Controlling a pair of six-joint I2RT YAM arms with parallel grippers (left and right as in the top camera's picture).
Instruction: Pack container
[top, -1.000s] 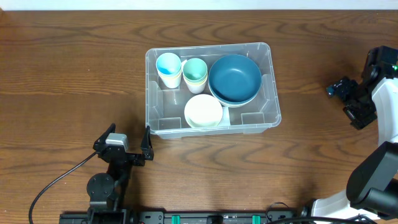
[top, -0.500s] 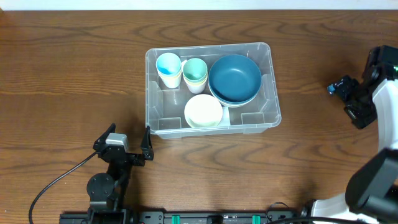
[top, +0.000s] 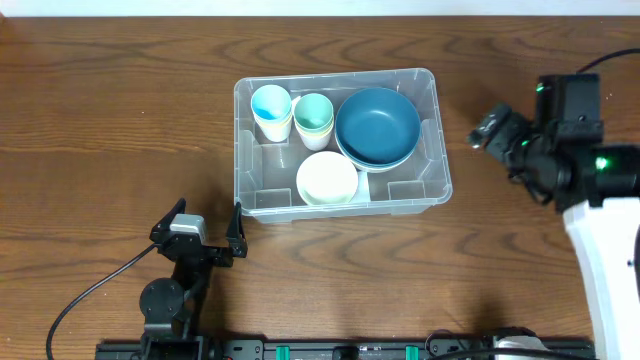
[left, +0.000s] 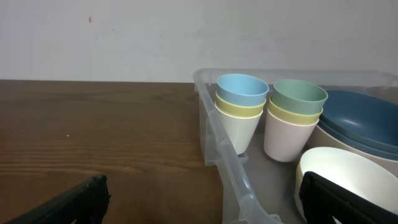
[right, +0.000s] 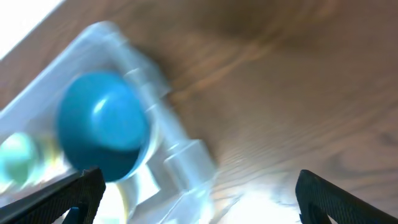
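Well — container crowded: blue bowl, white bowl, stacked cups.

This is a robotics lab bench rather than a home. A bare wood-grain table meets a plain white wall on its far side. A black mounting rail runs along the near edge, a black cable loops across the near left, and a white robot arm rises at the right.
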